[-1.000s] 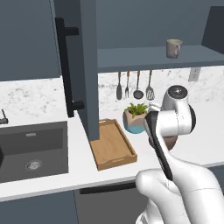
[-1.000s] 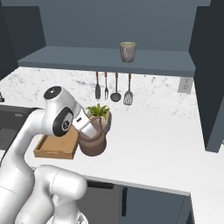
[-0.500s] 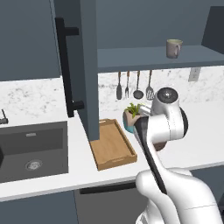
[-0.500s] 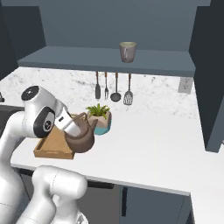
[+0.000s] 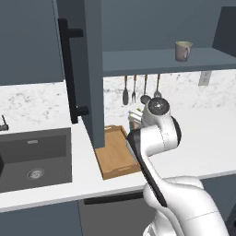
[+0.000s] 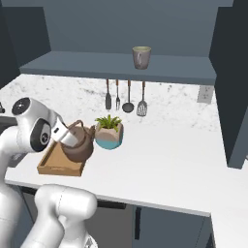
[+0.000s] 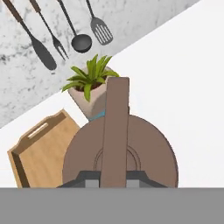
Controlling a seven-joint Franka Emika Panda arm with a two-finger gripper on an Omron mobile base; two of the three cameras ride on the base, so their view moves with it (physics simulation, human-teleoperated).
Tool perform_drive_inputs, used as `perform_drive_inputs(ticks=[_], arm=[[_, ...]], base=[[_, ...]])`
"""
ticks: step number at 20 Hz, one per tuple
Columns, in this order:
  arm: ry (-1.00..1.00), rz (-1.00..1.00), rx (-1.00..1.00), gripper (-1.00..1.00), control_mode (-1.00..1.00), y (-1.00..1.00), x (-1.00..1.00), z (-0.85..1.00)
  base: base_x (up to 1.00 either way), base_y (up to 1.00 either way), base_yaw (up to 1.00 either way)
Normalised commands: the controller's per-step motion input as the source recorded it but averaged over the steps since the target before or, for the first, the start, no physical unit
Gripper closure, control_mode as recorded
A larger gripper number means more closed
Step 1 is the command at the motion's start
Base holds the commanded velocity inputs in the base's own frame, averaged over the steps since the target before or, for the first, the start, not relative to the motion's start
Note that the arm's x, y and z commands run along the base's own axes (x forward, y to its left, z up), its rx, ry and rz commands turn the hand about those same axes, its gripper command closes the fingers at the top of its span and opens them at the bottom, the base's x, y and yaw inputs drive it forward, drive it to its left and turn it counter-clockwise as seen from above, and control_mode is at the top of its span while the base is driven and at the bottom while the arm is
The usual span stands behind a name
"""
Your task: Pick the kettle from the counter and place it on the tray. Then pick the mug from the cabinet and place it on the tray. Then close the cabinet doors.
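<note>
The two-finger gripper [image 7: 113,176] has its dark fingers [image 7: 87,178] pinched nearly together on the thin upright handle of the squat round dark-brown kettle [image 6: 77,145], which hangs lifted above the near end of the rectangular light-brown wooden tray [image 6: 53,162], just beside the teal-and-tan plant pot [image 6: 109,136].

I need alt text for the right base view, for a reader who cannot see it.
The gripper holds the brown kettle by its handle, at the wooden tray's right end on the white counter. A potted plant stands beside it, utensils hang behind, and a mug sits on the cabinet shelf.
</note>
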Motion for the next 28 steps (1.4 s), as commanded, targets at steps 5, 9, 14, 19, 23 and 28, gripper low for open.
perform_drive_inputs(ticks=[5,9,14,19,23,28], arm=[[0.00,0.12,0.00,1.00,-1.00,0.44,0.40,0.01],[-0.01,0.16,0.00,1.00,-1.00,0.32,0.47,0.00],[0.01,0.15,0.02,1.00,-1.00,0.32,0.37,-0.12],[0.00,0.12,0.01,1.00,-1.00,0.30,0.36,-0.19],[0.00,0.07,0.00,1.00,-1.00,0.17,0.41,-0.18],[0.00,0.03,0.00,1.00,-1.00,0.11,0.39,-0.16]], base=[[0.00,0.00,0.00],[0.00,0.00,0.00],[0.00,0.00,0.00],[0.00,0.00,0.00],[0.00,0.00,0.00],[0.00,0.00,0.00]])
